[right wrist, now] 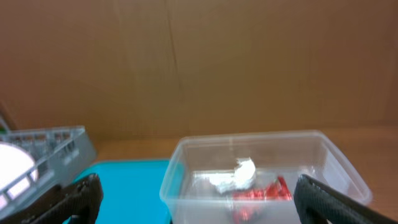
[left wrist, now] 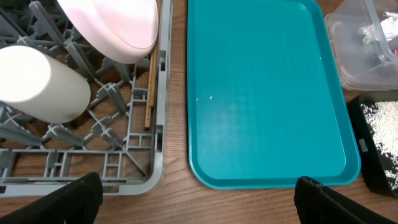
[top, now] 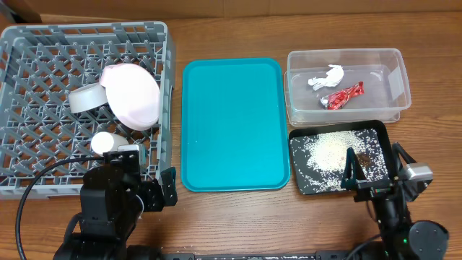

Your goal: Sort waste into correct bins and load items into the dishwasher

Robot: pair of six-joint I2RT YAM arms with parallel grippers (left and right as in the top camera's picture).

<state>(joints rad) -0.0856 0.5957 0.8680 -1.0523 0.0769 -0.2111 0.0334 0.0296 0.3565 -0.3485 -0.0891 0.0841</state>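
The grey dish rack [top: 43,65] at left holds the large white plate [top: 133,94], a bowl [top: 88,99] and a small white dish [top: 103,141]. In the left wrist view the chopsticks [left wrist: 150,81] lie in the rack [left wrist: 155,168] beside the plate [left wrist: 118,25] and the small dish [left wrist: 37,84]. The clear tub [top: 303,112] holds the tissue [top: 326,77] and the red wrapper [top: 343,95]; both show in the right wrist view [right wrist: 239,174] [right wrist: 264,191]. The black tray [top: 307,184] holds rice [top: 328,150] and a brown lump [top: 364,157]. My left gripper [top: 148,177] [left wrist: 199,205] and right gripper [top: 375,166] [right wrist: 199,205] are open and empty.
A large teal tray [top: 231,123] lies between the rack and the bins, with nothing on it; it also shows in the left wrist view [left wrist: 267,93]. Both arms sit near the table's front edge. A brown cardboard wall stands behind the table.
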